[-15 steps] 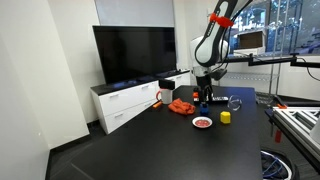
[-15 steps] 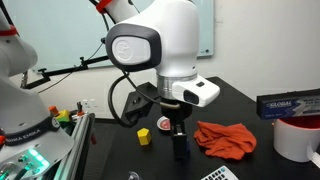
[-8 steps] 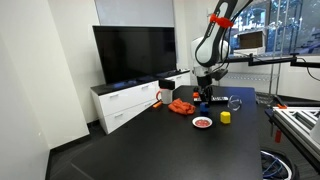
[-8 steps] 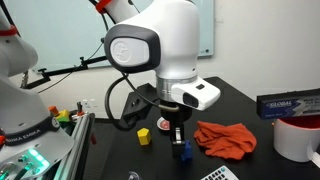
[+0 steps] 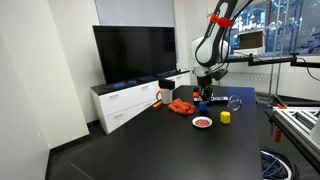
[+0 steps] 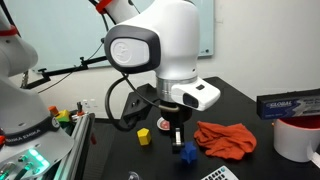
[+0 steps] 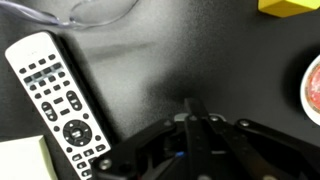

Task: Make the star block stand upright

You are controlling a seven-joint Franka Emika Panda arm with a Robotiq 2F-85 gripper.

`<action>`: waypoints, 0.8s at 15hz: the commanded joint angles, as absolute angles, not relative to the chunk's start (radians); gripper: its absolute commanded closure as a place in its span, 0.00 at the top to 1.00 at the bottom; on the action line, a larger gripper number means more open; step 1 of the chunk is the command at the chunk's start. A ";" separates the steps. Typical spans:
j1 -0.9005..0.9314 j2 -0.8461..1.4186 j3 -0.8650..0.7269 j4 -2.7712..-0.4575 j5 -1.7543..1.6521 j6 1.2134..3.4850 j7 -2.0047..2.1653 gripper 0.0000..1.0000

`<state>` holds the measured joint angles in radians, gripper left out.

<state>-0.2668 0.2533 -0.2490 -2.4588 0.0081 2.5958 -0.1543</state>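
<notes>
The star block [image 6: 187, 151] is small and blue and rests on the black table just below and beside my fingertips; its star face shows toward the camera. In the wrist view only a sliver of blue, the star block [image 7: 183, 153], shows behind my fingers. My gripper [image 6: 178, 141] points straight down at the table and is shut, fingers pressed together with the gripper [image 7: 197, 118] tips meeting. The block is not pinched between them. In an exterior view the gripper [image 5: 203, 99] stands low over the table's far end.
A remote [image 7: 60, 100] lies near the gripper, beside a clear glass [image 7: 90, 10]. A yellow block [image 6: 144, 135], a red-orange cloth [image 6: 225, 138], a red-and-white dish [image 5: 202, 122] and a white mug [image 5: 164, 95] surround it on the black table [image 5: 150, 150].
The jaws went from open to shut. The blue block, already visible earlier, shows below and beside the tips. The arm has hardly moved.
</notes>
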 commanded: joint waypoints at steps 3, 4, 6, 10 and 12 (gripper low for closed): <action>-0.304 0.102 -0.226 -2.485 0.062 2.500 -0.258 0.40; -0.303 0.065 -0.233 -2.481 0.066 2.467 -0.267 0.48; -0.299 0.007 -0.252 -2.463 0.059 2.430 -0.266 0.61; -0.293 0.005 -0.276 -2.415 0.045 2.427 -0.241 0.91; -0.291 0.051 -0.279 -2.408 0.048 2.455 -0.241 1.00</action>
